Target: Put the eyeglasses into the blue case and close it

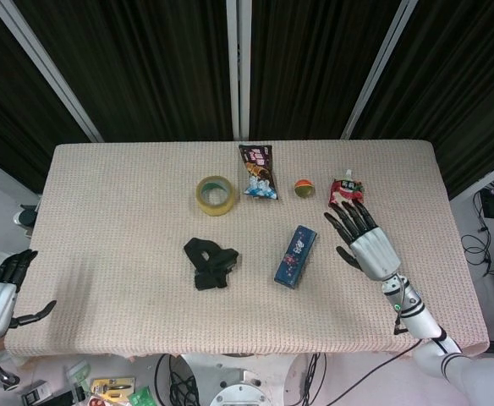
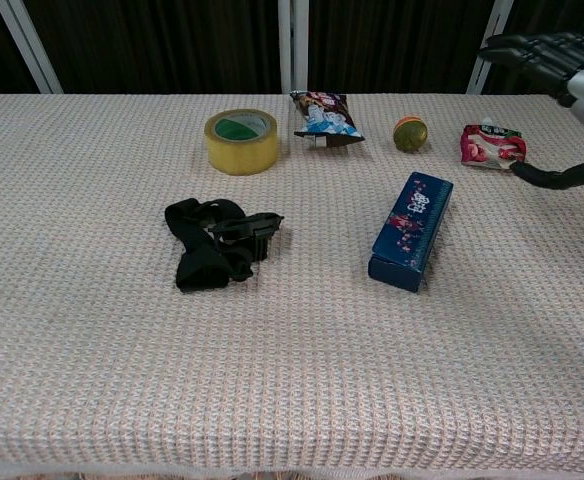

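dark curtained backdrop, beige woven tablecloth (image 1: 128, 186). the rectangular blue patterned case (image 1: 296, 255) lies shut and flat near table centre, nothing touching it. are the eyeglasses inside? cannot tell, no glasses visible anywhere. right hand (image 1: 364, 241) hovers to the right of the case, well apart, fingers spread, holding nothing. left hand (image 1: 0, 292) sits off the table's left edge, fingers apart, empty. judgement: closing step looks done, task at or near its end; next call is just parking the right arm clear. head view shows both hands whole; chest view misses the left hand, catches only the right hand's fingers, thumb and part of its palm at the frame edge.
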{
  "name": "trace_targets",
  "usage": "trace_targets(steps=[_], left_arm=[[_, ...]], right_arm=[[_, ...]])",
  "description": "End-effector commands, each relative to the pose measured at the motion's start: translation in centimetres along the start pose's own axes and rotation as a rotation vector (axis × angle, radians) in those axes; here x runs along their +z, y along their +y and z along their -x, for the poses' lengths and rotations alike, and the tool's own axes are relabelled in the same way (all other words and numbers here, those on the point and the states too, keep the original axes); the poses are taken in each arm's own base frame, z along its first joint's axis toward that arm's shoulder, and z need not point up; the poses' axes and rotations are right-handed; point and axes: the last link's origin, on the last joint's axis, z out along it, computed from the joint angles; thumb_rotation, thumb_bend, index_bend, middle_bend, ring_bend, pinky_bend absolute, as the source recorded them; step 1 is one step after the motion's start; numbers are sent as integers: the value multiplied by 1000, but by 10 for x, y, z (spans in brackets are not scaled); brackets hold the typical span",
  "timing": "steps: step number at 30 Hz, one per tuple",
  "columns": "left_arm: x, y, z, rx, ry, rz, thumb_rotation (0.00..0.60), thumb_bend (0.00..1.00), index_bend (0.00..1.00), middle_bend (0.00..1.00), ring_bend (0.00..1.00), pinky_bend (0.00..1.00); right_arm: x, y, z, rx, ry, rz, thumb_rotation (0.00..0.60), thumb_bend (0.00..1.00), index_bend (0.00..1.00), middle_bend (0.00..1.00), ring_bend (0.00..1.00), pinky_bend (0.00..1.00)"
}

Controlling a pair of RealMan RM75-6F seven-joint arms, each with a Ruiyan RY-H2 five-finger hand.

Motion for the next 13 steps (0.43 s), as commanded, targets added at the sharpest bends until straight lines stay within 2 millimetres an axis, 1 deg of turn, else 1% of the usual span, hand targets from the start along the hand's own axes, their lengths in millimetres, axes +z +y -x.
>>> trace_targets(steps=[1, 2, 3, 5, 7, 10, 13], left_arm=[[1, 4, -2, 5, 11, 13, 382, 182, 54, 77, 88, 237], [0, 6, -4, 6, 16, 18, 384, 182, 54, 77, 88, 237], [0, 8, -5, 7, 18, 21, 385, 183, 54, 77, 88, 237], [0, 10, -7, 11, 23, 29, 385, 182, 54, 77, 88, 237], [0, 13, -9, 14, 31, 38, 383, 182, 54, 77, 88, 237], [0, 16, -11, 21, 44, 49, 380, 182, 54, 77, 88, 237], [0, 16, -11, 24, 47, 53, 379, 182, 54, 77, 88, 237]], right_arm=[[-67, 49, -49, 53, -34, 311, 600, 212, 0, 0, 0, 0], [-84, 58, -60, 22, -60, 382, 600, 211, 0, 0, 0, 0], [-94, 61, -67, 5, -75, 423, 600, 211, 0, 0, 0, 0], [-112, 68, -82, -35, -108, 510, 600, 209, 0, 0, 0, 0], [-124, 75, -94, -60, -133, 593, 600, 209, 0, 0, 0, 0], [-132, 81, -103, -50, -180, 686, 600, 221, 0, 0, 0, 0], [-133, 80, -106, -42, -208, 717, 600, 235, 0, 0, 0, 0]])
